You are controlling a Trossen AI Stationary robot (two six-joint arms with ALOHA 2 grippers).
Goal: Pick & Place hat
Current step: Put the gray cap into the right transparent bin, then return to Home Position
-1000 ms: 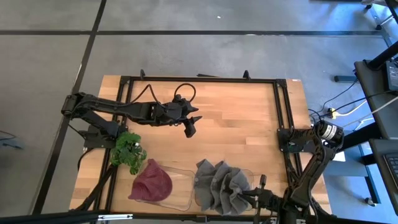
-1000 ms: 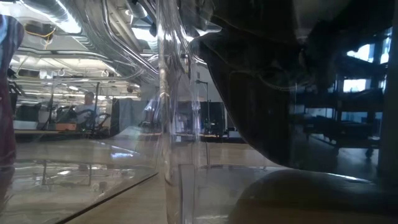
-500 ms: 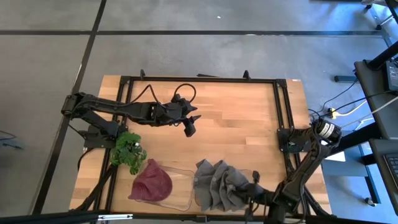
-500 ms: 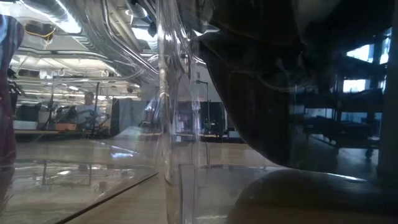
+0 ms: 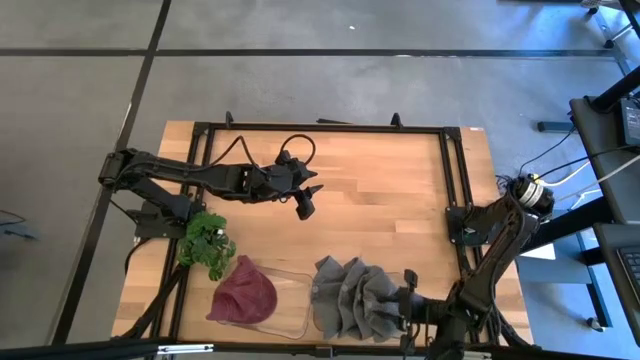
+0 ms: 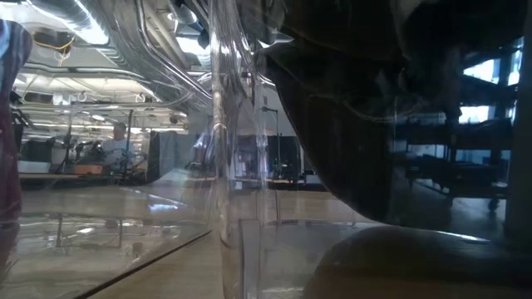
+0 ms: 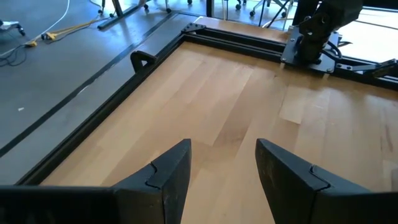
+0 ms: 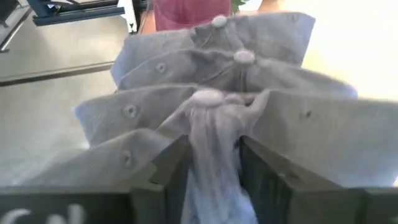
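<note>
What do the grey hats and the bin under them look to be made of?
The grey hats: soft woven fabric, probably cotton, matte; they crease and fold, with covered top buttons and stitched eyelets. The bin: clear rigid plastic, seemingly glossy; the wooden table shows through its walls, which catch reflections in the low view.

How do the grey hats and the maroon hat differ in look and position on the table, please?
The grey hats are several, fanned in an overlapping stack; the maroon hat is a single piece. The grey hats lie nearer the table's right side, with the right pincer at their edge and cloth between its fingers; the maroon hat lies to their left, beside the green plant, with no pincer near. Both lie along the table's near edge.
</note>
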